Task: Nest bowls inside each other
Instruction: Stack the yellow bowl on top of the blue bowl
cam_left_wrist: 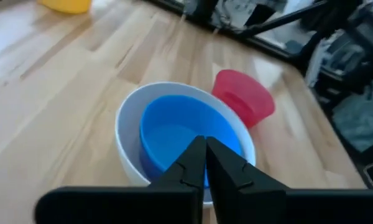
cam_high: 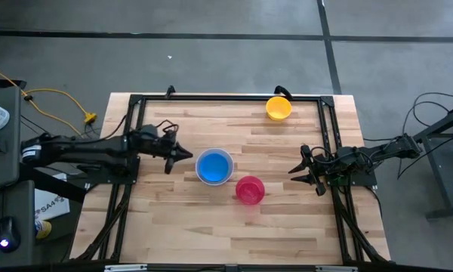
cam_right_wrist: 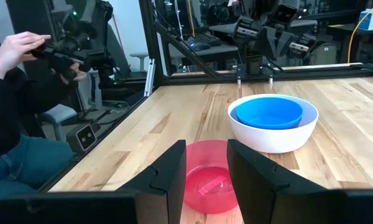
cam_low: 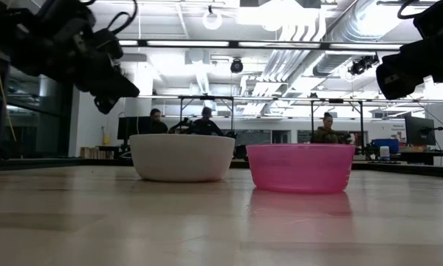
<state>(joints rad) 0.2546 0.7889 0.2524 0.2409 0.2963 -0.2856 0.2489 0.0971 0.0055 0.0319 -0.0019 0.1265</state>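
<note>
Four bowls: blue [cam_high: 212,165] in white [cam_high: 228,159], red [cam_high: 250,190], yellow [cam_high: 278,107].

No text, label, brand, number or sign can be read on anything in these views.

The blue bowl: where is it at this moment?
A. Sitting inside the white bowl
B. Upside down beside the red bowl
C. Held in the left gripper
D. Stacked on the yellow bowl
A: the blue bowl sits inside the white bowl, whose white rim shows around it in both wrist views.
</note>
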